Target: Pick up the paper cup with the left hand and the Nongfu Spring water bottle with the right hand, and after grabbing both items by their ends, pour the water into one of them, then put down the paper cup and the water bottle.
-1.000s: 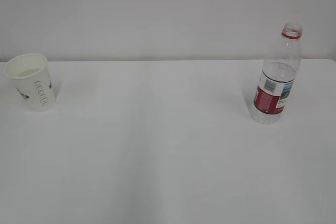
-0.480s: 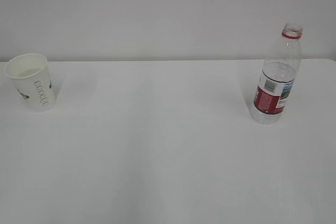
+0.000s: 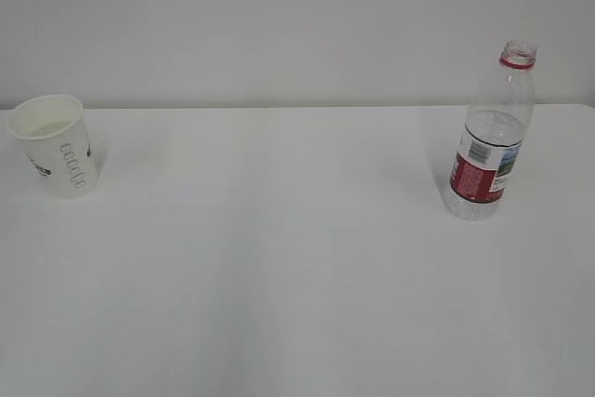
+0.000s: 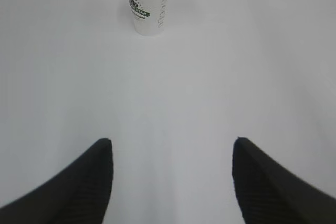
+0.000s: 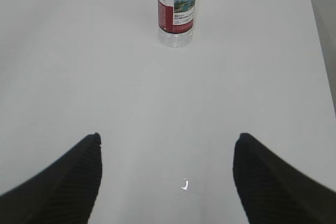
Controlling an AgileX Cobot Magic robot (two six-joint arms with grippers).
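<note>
The paper cup (image 3: 58,144) stands upright at the table's far left, white with green lettering; in the left wrist view the paper cup (image 4: 149,4) sits far ahead of my left gripper (image 4: 173,142), whose black fingers are spread wide over bare table. The Nongfu Spring water bottle (image 3: 491,137) stands upright and capless at the right, red label facing out. In the right wrist view the bottle (image 5: 177,10) is well ahead of my right gripper (image 5: 168,137), open and holding nothing. Neither arm shows in the exterior view.
The white table (image 3: 279,258) runs to a pale wall behind. Its right edge and rounded far corner (image 5: 315,35) show in the right wrist view, near the bottle. A small bright speck (image 5: 185,184) lies on the table between the right fingers.
The cup and bottle stand where they were; nothing in the exterior view has visibly moved.
</note>
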